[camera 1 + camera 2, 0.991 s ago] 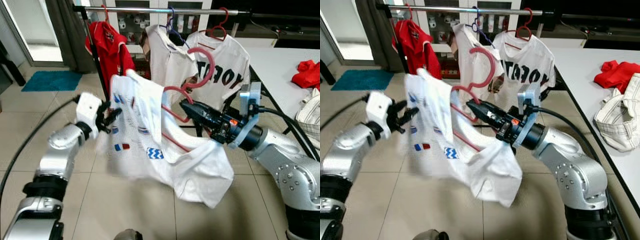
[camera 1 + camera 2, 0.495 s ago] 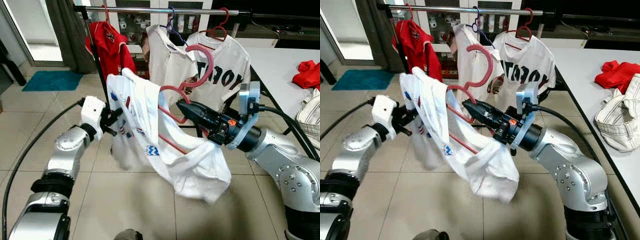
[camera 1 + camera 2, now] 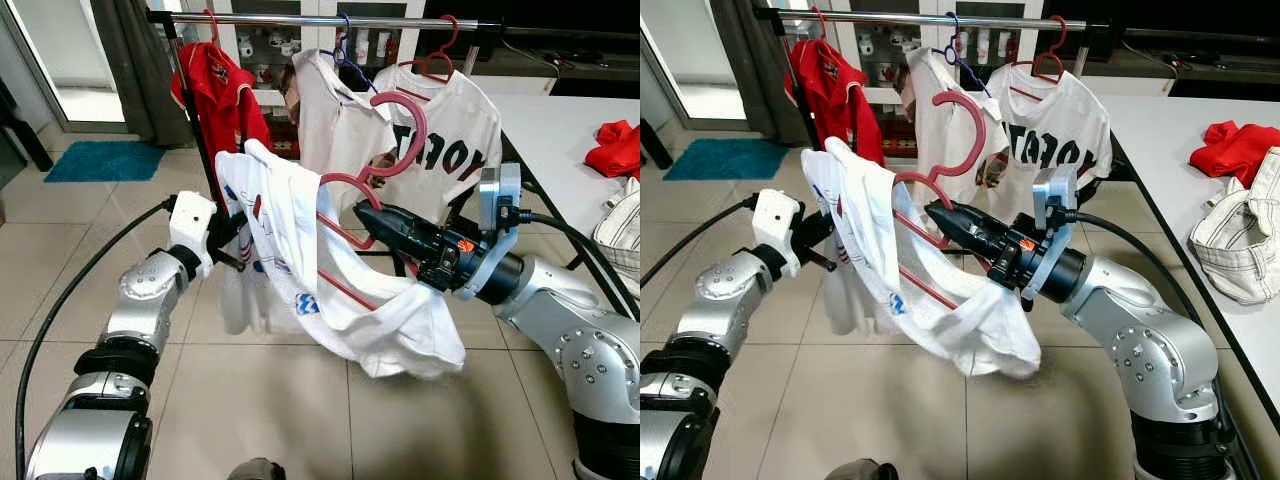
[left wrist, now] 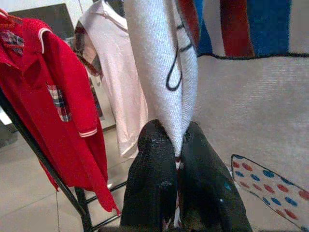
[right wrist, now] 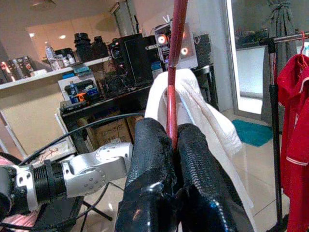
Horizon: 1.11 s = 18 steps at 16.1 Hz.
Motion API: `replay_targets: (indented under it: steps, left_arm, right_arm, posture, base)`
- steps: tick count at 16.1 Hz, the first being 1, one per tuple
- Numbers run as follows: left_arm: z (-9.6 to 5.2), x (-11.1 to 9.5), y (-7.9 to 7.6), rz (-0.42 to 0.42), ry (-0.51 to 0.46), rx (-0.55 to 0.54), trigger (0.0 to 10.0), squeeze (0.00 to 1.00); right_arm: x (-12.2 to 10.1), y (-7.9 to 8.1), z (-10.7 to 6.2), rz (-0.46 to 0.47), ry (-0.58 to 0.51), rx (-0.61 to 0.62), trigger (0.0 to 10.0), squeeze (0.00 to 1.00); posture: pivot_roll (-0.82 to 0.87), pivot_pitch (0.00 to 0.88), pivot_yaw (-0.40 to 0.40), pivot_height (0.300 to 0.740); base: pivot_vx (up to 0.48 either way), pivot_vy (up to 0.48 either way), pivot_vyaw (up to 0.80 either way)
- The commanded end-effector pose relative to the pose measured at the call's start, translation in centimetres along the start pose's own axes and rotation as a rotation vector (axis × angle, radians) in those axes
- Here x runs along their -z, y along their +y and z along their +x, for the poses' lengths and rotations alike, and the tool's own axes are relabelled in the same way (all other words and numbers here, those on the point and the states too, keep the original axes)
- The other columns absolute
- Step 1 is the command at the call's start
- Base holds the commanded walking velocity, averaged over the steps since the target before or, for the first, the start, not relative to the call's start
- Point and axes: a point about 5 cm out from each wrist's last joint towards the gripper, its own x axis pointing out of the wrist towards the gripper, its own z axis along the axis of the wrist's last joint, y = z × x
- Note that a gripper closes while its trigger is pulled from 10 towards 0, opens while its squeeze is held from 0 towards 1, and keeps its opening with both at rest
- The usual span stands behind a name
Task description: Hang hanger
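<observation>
A pink-red hanger sits in the air in front of the clothes rail, its hook below the bar. My right gripper is shut on its shoulder just below the hook, seen as a red rod between the fingers. A white T-shirt with blue and red patches is draped over the hanger and sags beneath it. At the shirt's left side, my left gripper is shut on a fold of white fabric, pinched between the fingers.
On the rail hang a red polo and two white shirts on hangers. A white table at the right holds a red cloth and a cream bag. A teal mat lies on the tiled floor.
My left gripper has moved slightly right toward the hanger, bunching the spread shirt into a narrower drape. The right gripper and hanger have hardly shifted.
</observation>
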Motion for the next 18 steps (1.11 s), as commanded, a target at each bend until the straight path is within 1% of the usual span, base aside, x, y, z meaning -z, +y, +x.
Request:
replay_targets:
  steps: [1,3,4,7,9,10,12,14,15,16,18]
  left_arm:
    - [0.2,-0.5,0.2,0.006,-0.023,-0.020,0.0,0.00]
    - [-0.1,-0.2,0.4,-0.019,-0.035,-0.065,0.0,0.00]
    - [-0.5,0.1,0.7,-0.077,-0.058,-0.112,0.0,0.00]
    - [-1.9,1.3,1.3,-0.126,-0.065,-0.211,0.0,0.00]
    - [-3.1,2.6,1.6,-0.127,-0.029,-0.279,0.0,0.00]
    - [-4.3,3.9,2.2,-0.122,0.035,-0.354,0.0,0.00]
    - [-5.1,5.0,2.9,-0.137,0.110,-0.431,0.0,0.00]
    - [-5.9,5.8,3.5,-0.160,0.162,-0.510,0.0,0.00]
    - [-6.9,6.5,4.1,-0.197,0.200,-0.609,0.0,0.00]
    - [-7.0,6.6,4.1,-0.201,0.200,-0.617,0.0,0.00]
    - [-6.8,6.5,3.8,-0.208,0.186,-0.591,0.0,0.00]
  right_arm:
    - [-0.8,0.5,0.1,-0.038,-0.033,-0.025,10.0,0.00]
    - [-0.7,0.1,0.2,-0.042,-0.038,0.008,10.0,0.00]
    - [-0.7,-0.2,0.3,-0.046,-0.049,0.046,10.0,0.00]
    - [-0.8,-1.5,0.5,-0.052,-0.099,0.186,10.0,0.00]
    - [-1.1,-2.4,0.6,-0.049,-0.144,0.271,10.0,0.00]
    - [-1.3,-2.9,0.7,-0.051,-0.167,0.316,10.0,0.00]
    - [-1.8,-3.5,0.7,-0.057,-0.196,0.368,10.0,0.00]
    - [-2.2,-4.0,0.6,-0.053,-0.227,0.407,10.0,0.00]
    - [-2.4,-4.3,0.4,-0.054,-0.244,0.440,10.0,0.00]
    - [-2.4,-4.4,0.4,-0.053,-0.246,0.444,10.0,0.00]
    - [-2.4,-4.4,0.4,-0.051,-0.252,0.448,10.0,0.00]
  posture:
    - [-0.08,0.000,0.026,0.740]
    - [-0.08,0.000,0.026,0.740]
    - [-0.07,0.000,0.028,0.740]
    - [-0.07,0.000,0.031,0.740]
    - [-0.06,0.000,0.025,0.740]
    - [-0.06,0.000,0.019,0.740]
    - [-0.05,0.000,0.016,0.740]
    - [-0.05,0.000,0.015,0.740]
    - [-0.05,0.000,0.014,0.740]
    - [-0.05,0.000,0.014,0.740]
    - [-0.05,0.000,0.013,0.740]
  base:
    - [0.000,0.000,0.00]
    - [0.000,0.000,0.00]
    - [0.000,0.000,0.00]
    - [0.000,0.000,0.00]
    - [0.000,0.000,0.00]
    - [0.000,0.000,0.00]
    - [0.000,0.000,0.00]
    - [0.000,0.000,0.00]
    - [0.000,0.000,0.00]
    - [0.000,0.000,0.00]
    - [0.000,0.000,0.00]
